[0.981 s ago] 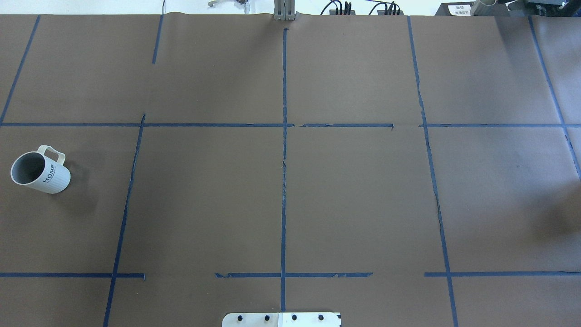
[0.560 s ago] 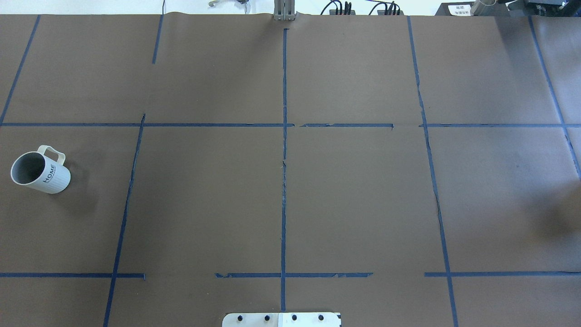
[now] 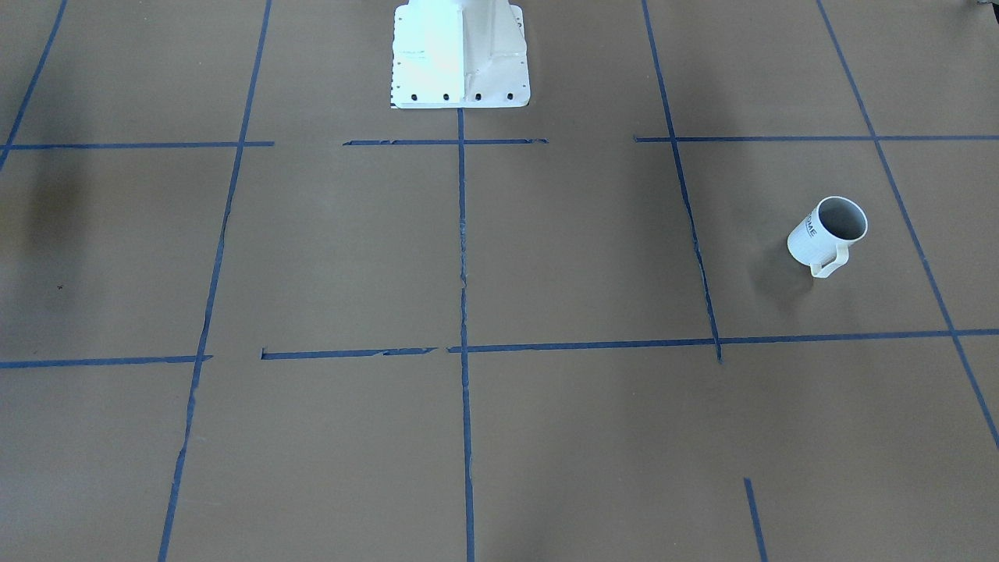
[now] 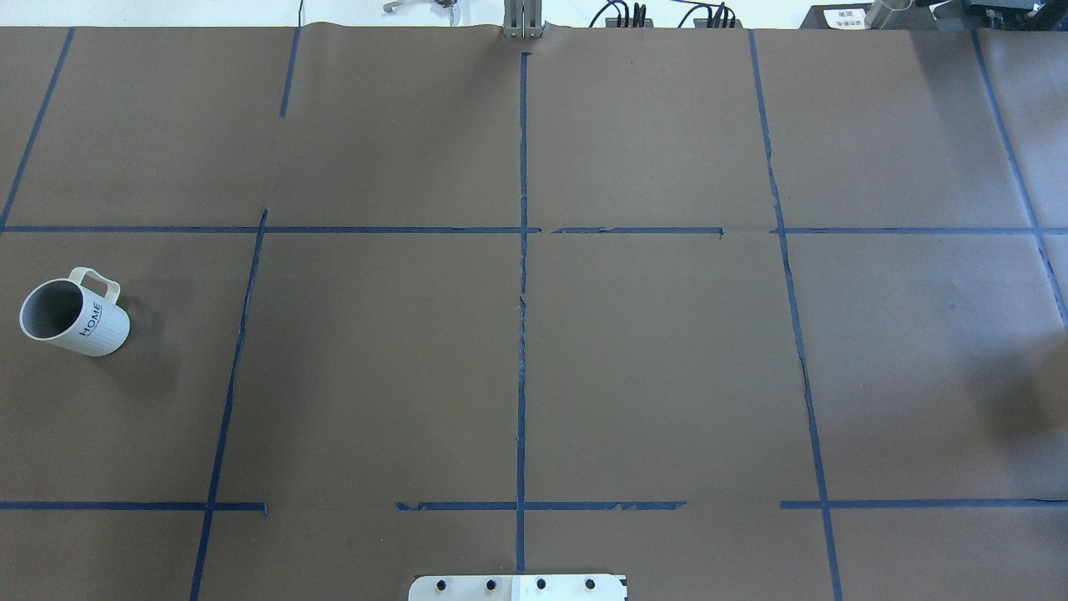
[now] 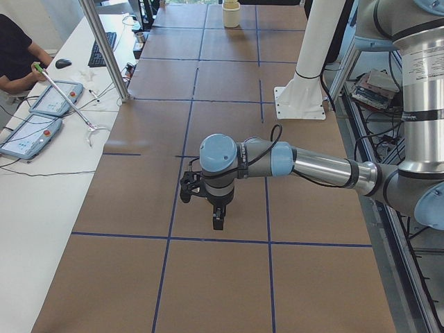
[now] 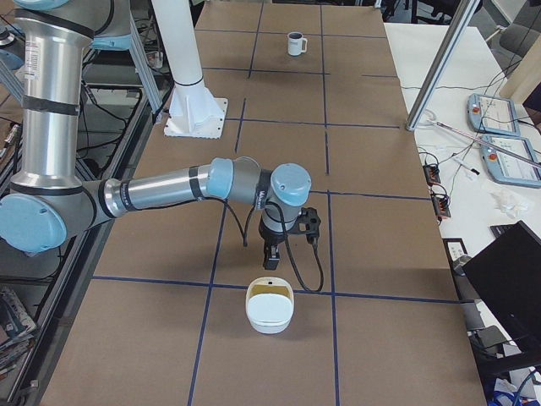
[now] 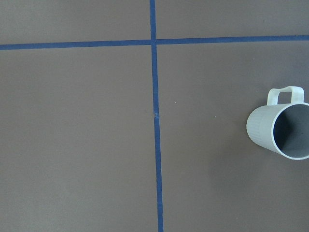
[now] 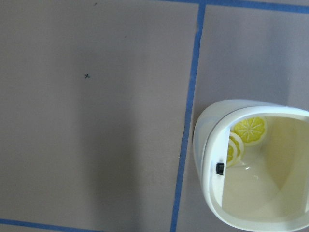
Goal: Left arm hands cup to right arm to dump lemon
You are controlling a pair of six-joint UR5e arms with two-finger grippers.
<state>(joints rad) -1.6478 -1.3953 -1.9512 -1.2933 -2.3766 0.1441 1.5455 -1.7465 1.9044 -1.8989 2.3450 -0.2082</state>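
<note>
Near the left edge of the desk (image 4: 375,359) you see the white mug (image 4: 73,315) upright; only the side views show the left gripper (image 5: 218,222) and right gripper (image 6: 270,258), and you cannot tell their opening.

the table (image 4: 375,376) is covered in matt brown paper, faintly creased, and crossed by blue tape (image 4: 522,334) whose edges are torn and ragged in places. the cup (image 4: 75,313) looks like matt ceramic, white and finely ribbed outside, smooth grey within, with a cream handle. the left arm (image 5: 326,166) and the right arm (image 6: 161,193) are smooth satin grey metal tubes with glossy light-blue plastic joint caps, the white pedestal (image 3: 460,55) is shiny painted metal, and the white tub (image 6: 270,321) has a smooth, glossy shell.
</note>
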